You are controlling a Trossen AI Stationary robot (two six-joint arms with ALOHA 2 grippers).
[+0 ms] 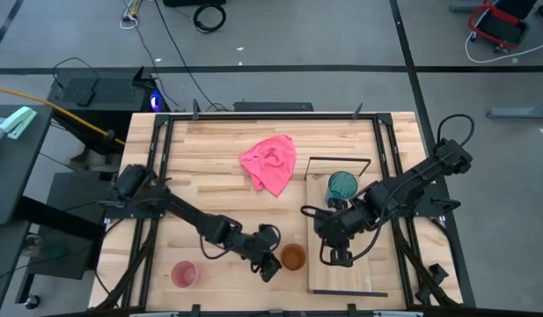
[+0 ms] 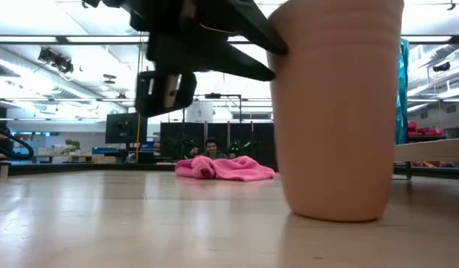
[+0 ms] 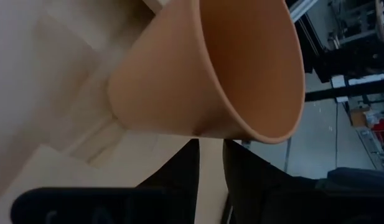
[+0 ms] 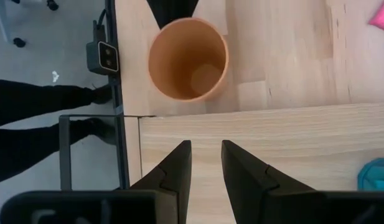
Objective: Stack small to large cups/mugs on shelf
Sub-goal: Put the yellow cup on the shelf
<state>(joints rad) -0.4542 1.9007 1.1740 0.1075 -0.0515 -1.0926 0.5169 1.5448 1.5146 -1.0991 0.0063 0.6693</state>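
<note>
Pink cup, seemingly overhead-only

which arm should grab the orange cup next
Left. The left gripper sits right beside the orange cup on the table, fingers near its rim. The right gripper hovers over the shelf, across its edge from the cup.

An orange-brown cup stands upright on the bench, close and large at 3 o'clock. A dark end effector hangs at 11 o'clock. A crumpled pink cloth lies far back near centre, a teal tumbler's edge behind the cup.
</note>
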